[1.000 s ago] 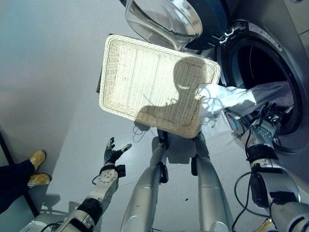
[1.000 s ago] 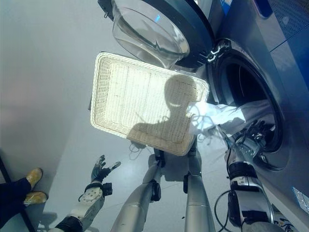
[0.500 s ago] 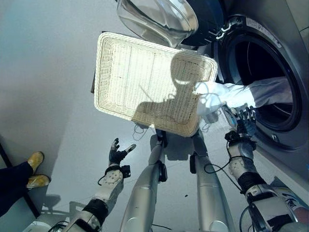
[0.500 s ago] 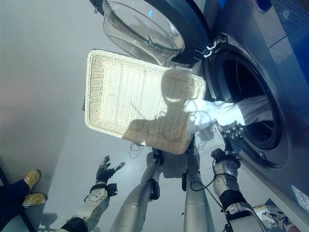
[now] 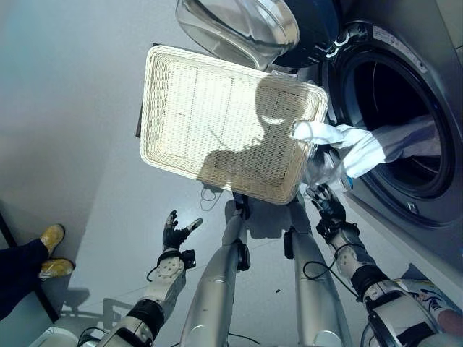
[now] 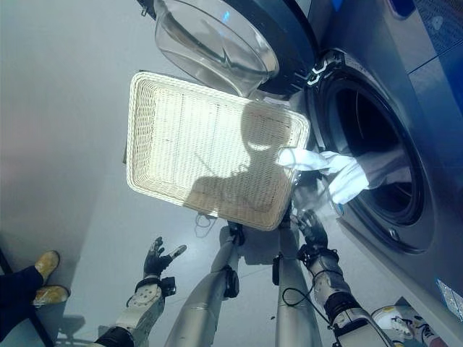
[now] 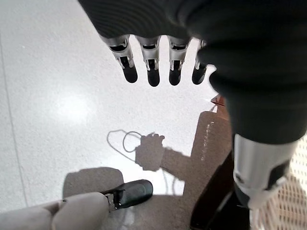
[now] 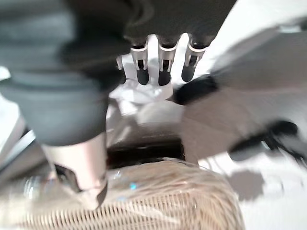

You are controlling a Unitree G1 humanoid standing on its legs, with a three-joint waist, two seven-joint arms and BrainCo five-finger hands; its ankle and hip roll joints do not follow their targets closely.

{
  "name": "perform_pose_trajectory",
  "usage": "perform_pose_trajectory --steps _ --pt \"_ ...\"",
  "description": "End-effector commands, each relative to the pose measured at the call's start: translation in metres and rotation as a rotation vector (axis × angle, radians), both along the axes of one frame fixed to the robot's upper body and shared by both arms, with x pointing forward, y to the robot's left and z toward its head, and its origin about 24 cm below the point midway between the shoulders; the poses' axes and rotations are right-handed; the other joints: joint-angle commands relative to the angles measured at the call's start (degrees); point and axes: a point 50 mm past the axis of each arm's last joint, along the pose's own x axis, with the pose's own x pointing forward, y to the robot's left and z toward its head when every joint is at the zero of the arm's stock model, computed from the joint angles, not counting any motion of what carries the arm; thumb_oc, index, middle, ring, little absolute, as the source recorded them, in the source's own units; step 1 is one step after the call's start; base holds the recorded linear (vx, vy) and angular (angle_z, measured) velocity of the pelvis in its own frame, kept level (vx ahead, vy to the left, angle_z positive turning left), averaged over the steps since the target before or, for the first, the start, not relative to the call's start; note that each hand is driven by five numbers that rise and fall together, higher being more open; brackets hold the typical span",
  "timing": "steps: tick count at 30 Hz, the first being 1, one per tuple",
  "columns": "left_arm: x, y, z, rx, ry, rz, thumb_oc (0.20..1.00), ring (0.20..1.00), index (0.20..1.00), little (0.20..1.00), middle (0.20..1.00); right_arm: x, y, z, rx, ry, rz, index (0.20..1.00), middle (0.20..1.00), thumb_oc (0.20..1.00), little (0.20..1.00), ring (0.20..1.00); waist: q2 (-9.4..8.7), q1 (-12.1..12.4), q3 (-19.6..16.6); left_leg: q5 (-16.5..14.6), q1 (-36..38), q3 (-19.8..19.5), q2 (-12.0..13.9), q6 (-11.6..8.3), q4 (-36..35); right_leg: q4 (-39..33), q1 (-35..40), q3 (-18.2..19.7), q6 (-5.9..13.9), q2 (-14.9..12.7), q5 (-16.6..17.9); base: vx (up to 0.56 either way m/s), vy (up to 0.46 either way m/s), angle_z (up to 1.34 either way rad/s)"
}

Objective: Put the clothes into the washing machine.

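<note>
A white garment [image 5: 354,148] hangs half out of the washing machine's dark drum opening [image 5: 394,108], and its end lies on the right rim of the wicker basket [image 5: 210,116], whose floor is bare. My right hand [image 5: 327,208] is open just below that hanging end, apart from it, fingers spread. In the right wrist view its straight fingers [image 8: 163,72] point at the white cloth [image 8: 144,93] above the basket's rim [image 8: 158,196]. My left hand [image 5: 173,235] hovers open over the floor, below the basket's near edge, with nothing in it.
The machine's round glass door [image 5: 239,25] stands swung open above the basket's far edge. The washer's grey front [image 5: 427,210] runs down the right side. A person's yellow shoes [image 5: 52,242] stand at the far left on the grey floor.
My right hand has drawn back out of the drum opening and come down toward the basket's corner, away from the white garment, which now hangs from the opening. The left hand has barely moved.
</note>
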Motion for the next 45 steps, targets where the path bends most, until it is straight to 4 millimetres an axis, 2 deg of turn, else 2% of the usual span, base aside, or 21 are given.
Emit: perform_pose_trajectory --steps 1,3,8,19,24,31,33,36,37,39,40,41,43,45 --pt "0.006 -0.009 0.002 0.002 -0.007 -0.006 1.0 1.0 1.0 1.0 1.0 0.009 0.0 0.006 0.223 -0.011 -0.021 1.0 1.0 1.0 1.0 1.0 3.83 1.3 -1.06 -0.88 -3.65 -1.39 -0.9 -3.8 5.18 6.86 -0.03 -4.91 2.69 1.32 -6.42 0.02 0.051 0.03" --pt "0.008 -0.014 0.002 -0.005 -0.006 -0.013 1.0 1.0 1.0 1.0 1.0 0.016 -0.005 0.013 0.338 -0.016 -0.087 1.0 1.0 1.0 1.0 1.0 4.48 1.67 -1.06 -0.71 -3.49 -1.41 -0.96 -3.94 4.79 6.51 0.04 -5.12 2.82 1.1 -6.22 0.0 0.0 0.0" --pt "0.009 -0.02 0.002 -0.009 -0.007 -0.022 1.0 1.0 1.0 1.0 1.0 0.029 -0.011 0.03 0.484 -0.056 -0.183 1.0 1.0 1.0 1.0 1.0 5.27 2.37 -1.06 -0.4 -3.91 -1.43 -0.88 -4.04 4.3 6.44 -0.51 -5.28 2.96 0.92 -5.96 0.01 0.004 0.04" --pt "0.015 -0.031 0.01 0.012 -0.031 -0.044 1.0 1.0 1.0 1.0 1.0 0.046 -0.008 0.062 0.59 -0.229 -0.218 1.0 1.0 1.0 1.0 1.0 5.36 2.84 -1.06 0.19 -6.45 -1.9 -0.97 -4.08 4.7 6.7 -2.92 -5.41 2.9 0.85 -5.08 0.02 -0.02 0.06" --pt "0.015 -0.033 0.011 0.012 -0.039 -0.044 1.0 1.0 1.0 1.0 1.0 0.046 -0.02 0.069 0.594 -0.302 -0.347 1.0 1.0 1.0 1.0 1.0 5.53 2.84 -1.06 -0.1 -6.37 -1.99 -0.96 -4.14 4.64 6.8 -2.98 -5.2 3.0 0.92 -5.43 0.02 -0.004 0.03" --pt "0.018 -0.038 0.016 0.013 -0.054 -0.048 1.0 1.0 1.0 1.0 1.0 0.051 -0.03 0.096 0.66 -0.49 -0.434 1.0 1.0 1.0 1.0 1.0 5.99 2.83 -1.06 0.36 -7.43 -2.02 -1.05 -4.13 4.54 6.51 -4.06 -4.91 2.9 0.95 -4.73 0.01 -0.001 0.0" --pt "0.018 -0.037 0.017 0.016 -0.057 -0.047 1.0 1.0 1.0 1.0 1.0 0.05 -0.039 0.103 0.792 -0.548 -0.556 1.0 1.0 1.0 1.0 1.0 6.06 2.81 -1.06 0.38 -7.8 -2.11 -1.02 -4.25 4.63 6.67 -4.48 -4.87 2.95 0.95 -4.73 0.0 0.0 0.0" --pt "0.019 -0.036 0.017 0.022 -0.06 -0.042 1.0 1.0 1.0 1.0 1.0 0.044 -0.05 0.095 0.862 -0.489 -0.712 1.0 1.0 1.0 1.0 1.0 5.9 2.72 -1.06 0.39 -8.0 -2.25 -0.93 -4.22 4.43 6.56 -4.64 -4.9 3.08 0.95 -4.57 0.01 -0.029 0.01" --pt "0.017 -0.036 0.016 0.029 -0.055 -0.043 1.0 1.0 1.0 1.0 1.0 0.041 -0.053 0.088 0.835 -0.406 -0.759 1.0 1.0 1.0 1.0 1.0 5.72 2.77 -1.06 0.0 -7.66 -2.38 -0.86 -4.24 4.36 6.65 -4.29 -5.0 3.19 0.89 -4.95 0.01 -0.045 0.03" --pt "0.018 -0.036 0.016 0.033 -0.056 -0.044 1.0 1.0 1.0 1.0 1.0 0.041 -0.054 0.086 0.818 -0.359 -0.763 1.0 1.0 1.0 1.0 1.0 5.61 2.81 -1.06 0.0 -7.82 -2.48 -0.88 -4.19 4.38 6.59 -4.39 -5.05 3.14 0.92 -4.84 0.01 -0.022 0.02" --pt "0.019 -0.035 0.018 0.034 -0.061 -0.043 1.0 1.0 1.0 1.0 1.0 0.043 -0.053 0.088 0.812 -0.348 -0.755 1.0 1.0 1.0 1.0 1.0 5.57 2.85 -1.06 0.38 -8.46 -2.45 -0.85 -4.13 4.43 6.48 -4.93 -5.09 3.04 0.96 -4.34 0.02 -0.062 0.01" --pt "0.019 -0.035 0.018 0.045 -0.059 -0.049 1.0 1.0 1.0 1.0 1.0 0.044 -0.05 0.085 0.697 -0.263 -0.692 1.0 1.0 1.0 1.0 1.0 5.26 3.01 -1.06 0.01 -8.37 -2.63 -0.84 -4.06 4.51 6.44 -4.67 -5.24 3.03 0.97 -4.59 0.0 -0.076 0.0" --pt "0.021 -0.034 0.021 0.055 -0.067 -0.053 1.0 1.0 1.0 1.0 1.0 0.049 -0.039 0.08 0.617 -0.166 -0.575 1.0 1.0 1.0 1.0 1.0 4.73 3.14 -1.06 0.36 -9.43 -2.82 -0.85 -3.93 4.86 6.34 -5.44 -5.45 2.86 1.11 -3.94 -0.01 -0.075 0.0" --pt "0.022 -0.033 0.022 0.058 -0.068 -0.053 1.0 1.0 1.0 1.0 1.0 0.048 -0.035 0.075 0.583 -0.135 -0.522 1.0 1.0 1.0 1.0 1.0 4.51 3.15 -1.06 0.41 -9.58 -2.79 -0.79 -3.91 4.9 6.32 -5.51 -5.5 2.84 1.17 -3.87 -0.01 -0.038 0.03"
